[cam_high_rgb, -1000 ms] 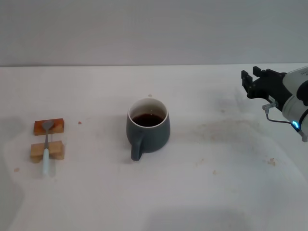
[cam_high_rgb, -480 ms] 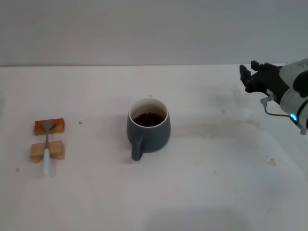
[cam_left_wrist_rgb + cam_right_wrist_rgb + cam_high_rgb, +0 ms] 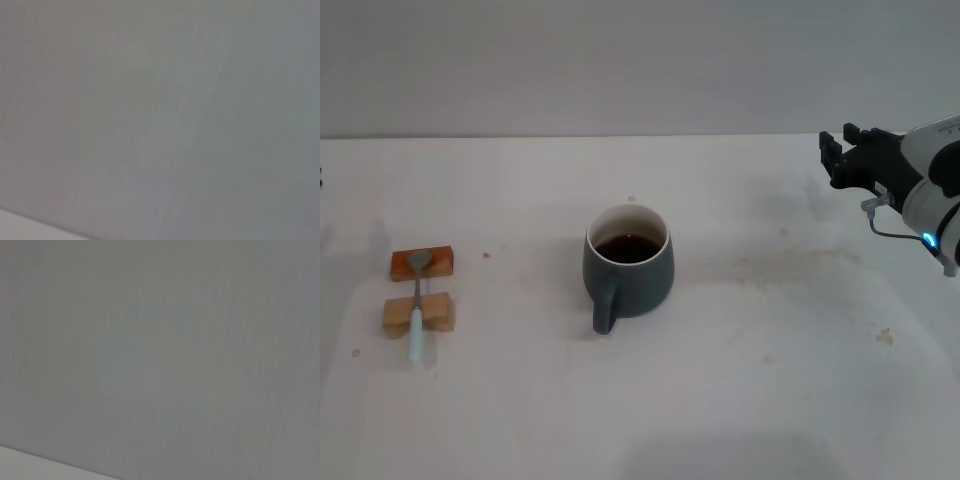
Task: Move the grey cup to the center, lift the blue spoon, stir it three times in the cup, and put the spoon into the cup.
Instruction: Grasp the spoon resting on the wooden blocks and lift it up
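The grey cup (image 3: 628, 264) stands upright in the middle of the white table, its handle toward the front and dark liquid inside. Far to its left, the blue spoon (image 3: 416, 305) lies across two small wooden blocks (image 3: 419, 288), with its metal bowl on the far block and its pale handle sticking out over the near one. My right gripper (image 3: 840, 150) hovers open and empty at the far right, well away from the cup. The left gripper is out of view. Both wrist views show only a plain grey wall.
The table's back edge (image 3: 620, 136) meets a grey wall. Small crumbs and faint stains dot the tabletop to the right of the cup (image 3: 780, 265). A soft shadow lies on the table at the far left edge.
My right gripper has barely moved. The shadow at the left edge has shifted. Cup and spoon have not moved.
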You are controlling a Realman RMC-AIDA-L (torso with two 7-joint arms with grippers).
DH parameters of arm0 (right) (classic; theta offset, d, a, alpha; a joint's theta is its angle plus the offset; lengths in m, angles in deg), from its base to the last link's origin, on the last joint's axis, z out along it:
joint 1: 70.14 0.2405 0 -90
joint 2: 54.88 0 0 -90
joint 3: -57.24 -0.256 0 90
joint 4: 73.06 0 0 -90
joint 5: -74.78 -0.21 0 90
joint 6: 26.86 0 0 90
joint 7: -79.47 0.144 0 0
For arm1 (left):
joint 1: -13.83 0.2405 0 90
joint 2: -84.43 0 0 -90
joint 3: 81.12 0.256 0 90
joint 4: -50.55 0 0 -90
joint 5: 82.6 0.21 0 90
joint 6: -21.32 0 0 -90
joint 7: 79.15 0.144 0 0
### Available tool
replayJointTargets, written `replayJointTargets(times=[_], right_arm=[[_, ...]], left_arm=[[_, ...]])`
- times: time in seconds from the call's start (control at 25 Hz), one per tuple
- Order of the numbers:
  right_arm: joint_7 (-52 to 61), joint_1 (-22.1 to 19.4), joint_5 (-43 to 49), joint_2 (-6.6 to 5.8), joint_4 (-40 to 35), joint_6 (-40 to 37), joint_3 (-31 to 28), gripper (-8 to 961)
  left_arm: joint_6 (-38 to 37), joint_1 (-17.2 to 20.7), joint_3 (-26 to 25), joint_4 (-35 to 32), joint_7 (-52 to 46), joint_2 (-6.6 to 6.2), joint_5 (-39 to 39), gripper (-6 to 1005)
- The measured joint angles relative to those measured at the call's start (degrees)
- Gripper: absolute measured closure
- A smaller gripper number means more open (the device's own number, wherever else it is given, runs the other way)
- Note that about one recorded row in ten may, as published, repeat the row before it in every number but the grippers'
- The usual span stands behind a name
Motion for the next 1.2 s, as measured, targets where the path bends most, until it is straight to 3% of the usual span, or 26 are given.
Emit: replayJointTargets(times=[0.24,0.28,0.36,0.4,0.52,0.6,0.8,1.08,1.16,1.2], right_arm=[[0.0,0.14,-0.02,0.08,0.12,0.06,-0.26,651],[0.0,0.27,-0.05,0.12,0.12,0.06,-0.26,651],[0.0,0.33,-0.06,0.14,0.12,0.06,-0.25,651],[0.0,0.48,-0.07,0.16,0.12,0.06,-0.25,651],[0.0,0.57,-0.1,0.21,0.12,0.06,-0.25,651],[0.0,0.64,-0.16,0.24,0.11,0.06,-0.25,651],[0.0,0.83,-0.17,0.25,0.15,0.05,-0.25,651],[0.0,1.11,-0.01,0.25,0.19,0.03,-0.25,651],[0.0,1.12,0.0,0.25,0.19,0.03,-0.26,651],[-0.18,1.14,0.0,0.25,0.21,0.03,-0.25,651]], left_arm=[[11.62,5.62,0.06,9.78,12.65,2.11,-0.67,323],[16.85,7.76,0.24,13.36,16.49,3.08,-0.88,323],[18.08,8.39,0.41,14.4,17.29,3.34,-0.94,323],[22.13,10.34,1.01,17.29,19.56,4.15,-1.14,323],[24.91,11.81,1.76,19.16,21.03,4.91,-1.25,323],[27.39,13.99,2.95,21.65,22.58,6.18,-1.37,323],[29.55,17.24,4.82,26.2,23.0,6.69,-1.83,323],[29.11,18.47,7.07,28.52,23.45,7.14,-2.08,323],[26.44,18.65,7.91,27.49,23.33,7.16,-2.11,323],[20.62,19.7,9.26,25.37,23.01,7.2,-2.19,323]])
